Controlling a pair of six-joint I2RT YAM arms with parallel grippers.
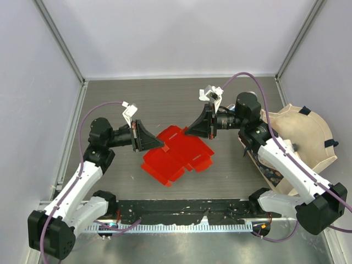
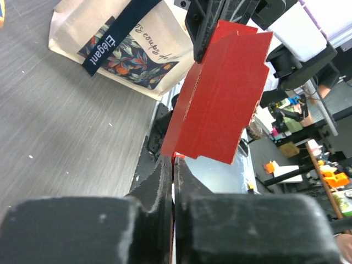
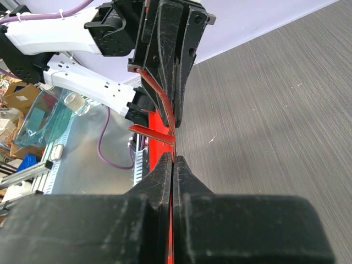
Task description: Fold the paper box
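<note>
A grey table (image 1: 137,104) with a fine wood-grain surface filled the middle of the top view. At the right edge of that frame lay a cream canvas tote bag (image 1: 308,137), rounded in outline, with dark strap tabs. In the upper left of the left wrist view it showed a floral print and a navy strap.

The paper box (image 1: 179,154), bright red thin cardboard, lay as a mostly flat cut-out with flaps and creases at the centre of the top view, between the two arms. Its upper part was raised off the table. In the left wrist view it rose as a matte, creased sheet through the middle of the frame.

The left gripper (image 2: 173,165), black with tapering fingers, had its jaws pressed together on the sheet's lower edge. The right gripper (image 3: 174,159), of the same shape, was likewise clamped on a thin red edge of the paper box.
</note>
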